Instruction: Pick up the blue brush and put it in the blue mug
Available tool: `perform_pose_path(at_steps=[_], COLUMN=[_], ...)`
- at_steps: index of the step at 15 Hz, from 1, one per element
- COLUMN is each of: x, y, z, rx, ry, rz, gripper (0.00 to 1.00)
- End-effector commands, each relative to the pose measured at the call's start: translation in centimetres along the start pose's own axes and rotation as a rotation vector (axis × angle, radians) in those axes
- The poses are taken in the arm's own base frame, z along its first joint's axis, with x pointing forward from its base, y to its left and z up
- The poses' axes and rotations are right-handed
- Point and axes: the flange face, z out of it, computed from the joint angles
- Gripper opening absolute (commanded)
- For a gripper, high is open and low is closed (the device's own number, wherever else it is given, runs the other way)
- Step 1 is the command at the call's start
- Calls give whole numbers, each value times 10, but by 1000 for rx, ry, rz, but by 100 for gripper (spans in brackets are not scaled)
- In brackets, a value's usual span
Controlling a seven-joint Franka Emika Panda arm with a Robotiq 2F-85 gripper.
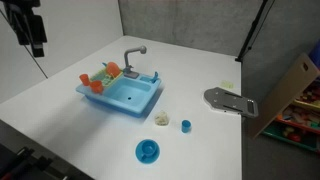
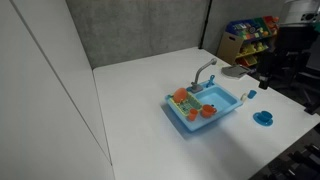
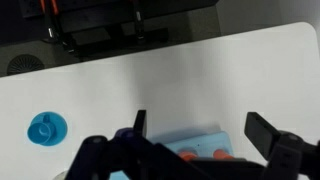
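Observation:
The blue mug stands upright on the white table in front of the light-blue toy sink. It also shows in an exterior view and at the left of the wrist view. I cannot make out the blue brush for certain. A slim dark-blue piece stands at the sink's back rim beside the grey faucet. My gripper is open and empty, high above the table, with the sink's edge below its fingers. In an exterior view it hangs at the far left.
Orange cups sit by the sink's rack. A tiny pale teal cup and a small yellowish piece lie beside the sink. A grey flat object lies near the table's edge. A toy shelf stands beyond.

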Motion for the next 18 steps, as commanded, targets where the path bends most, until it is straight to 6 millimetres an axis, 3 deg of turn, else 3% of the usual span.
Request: perform_pose_path(at_steps=[1,10,18], x=[0,7,37], y=[0,-4,-4], z=[-1,-14,-43], rx=[0,-33,-53], ry=[0,58,126], rz=[0,30,108], gripper=[100,100,100])
